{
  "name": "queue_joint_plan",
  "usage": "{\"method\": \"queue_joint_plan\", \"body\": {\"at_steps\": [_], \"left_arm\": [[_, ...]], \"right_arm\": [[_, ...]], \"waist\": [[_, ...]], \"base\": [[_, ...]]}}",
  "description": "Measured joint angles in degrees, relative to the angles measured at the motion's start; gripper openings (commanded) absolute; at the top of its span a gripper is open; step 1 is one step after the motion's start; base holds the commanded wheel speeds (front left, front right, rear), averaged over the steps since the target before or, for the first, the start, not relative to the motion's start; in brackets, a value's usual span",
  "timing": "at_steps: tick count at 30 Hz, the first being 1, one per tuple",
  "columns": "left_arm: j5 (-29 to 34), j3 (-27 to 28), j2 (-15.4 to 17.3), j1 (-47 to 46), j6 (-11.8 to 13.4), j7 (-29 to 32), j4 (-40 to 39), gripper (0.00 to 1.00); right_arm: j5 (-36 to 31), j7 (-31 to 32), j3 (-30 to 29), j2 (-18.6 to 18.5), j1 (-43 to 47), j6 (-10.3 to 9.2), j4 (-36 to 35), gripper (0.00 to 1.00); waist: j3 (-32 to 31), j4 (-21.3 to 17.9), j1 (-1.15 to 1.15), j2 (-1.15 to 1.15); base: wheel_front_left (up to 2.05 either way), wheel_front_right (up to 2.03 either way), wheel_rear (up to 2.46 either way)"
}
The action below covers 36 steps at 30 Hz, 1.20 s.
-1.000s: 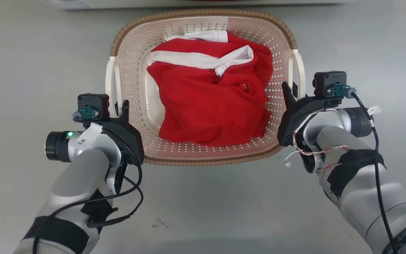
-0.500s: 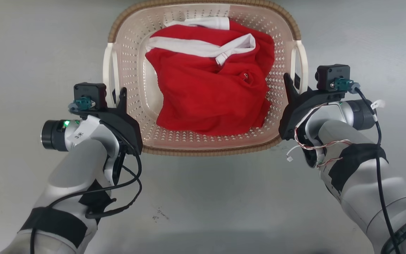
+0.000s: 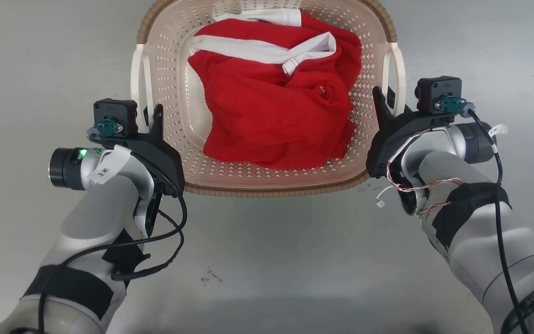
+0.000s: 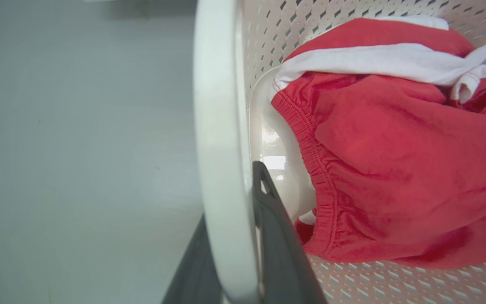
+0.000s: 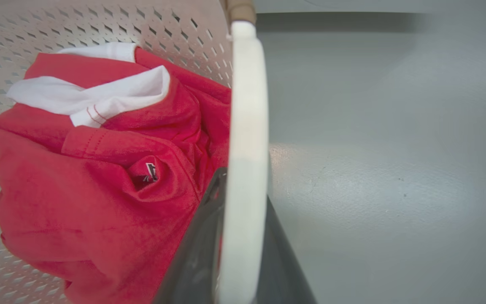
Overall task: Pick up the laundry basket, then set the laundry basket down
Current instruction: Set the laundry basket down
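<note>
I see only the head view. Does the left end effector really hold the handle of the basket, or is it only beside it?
Observer: The left wrist view shows the left handle of the basket running between the two fingers of the left end effector, one on each side.
Operator: And the right side?
Observer: The same. In the right wrist view, the right handle passes between the fingers of the right end effector.
Operator: What is the red cloth?
Observer: The left wrist view shows a gathered elastic hem on the red cloth. I cannot tell which garment it is.
</note>
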Motion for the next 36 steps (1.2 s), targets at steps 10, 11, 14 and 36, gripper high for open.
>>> {"method": "queue_joint_plan", "body": {"at_steps": [10, 11, 14, 36], "left_arm": [[0.46, -0.22, -0.63, -0.22, -0.52, -0.66, 1.04, 1.00], [0.49, -0.24, -0.88, -0.22, -0.55, -0.74, 1.15, 1.00], [0.49, -0.23, -1.14, -0.22, -0.94, -0.88, 1.51, 1.00], [-0.93, 2.56, -0.66, 3.76, -2.64, -2.72, 2.61, 1.00]], "right_arm": [[-0.02, -0.70, 0.70, 0.42, 0.00, 0.30, -0.11, 1.00], [-0.03, -0.76, 0.78, 0.66, 0.02, 0.34, -0.12, 1.00], [-0.05, -0.93, 0.92, 0.88, 0.10, 0.34, -0.03, 1.00], [0.43, -2.34, 0.00, 0.90, 2.89, 1.45, 3.23, 1.00]], "waist": [[-0.32, 0.08, 0.00, 0.00], [-0.43, 0.09, 0.00, 0.00], [-1.02, 0.10, 0.00, 0.00], [-12.36, -0.60, 0.00, -0.01]], "base": [[0.00, 0.00, 0.00], [0.00, 0.00, 0.00], [0.00, 0.00, 0.00], [0.00, 0.00, 0.00]]}}
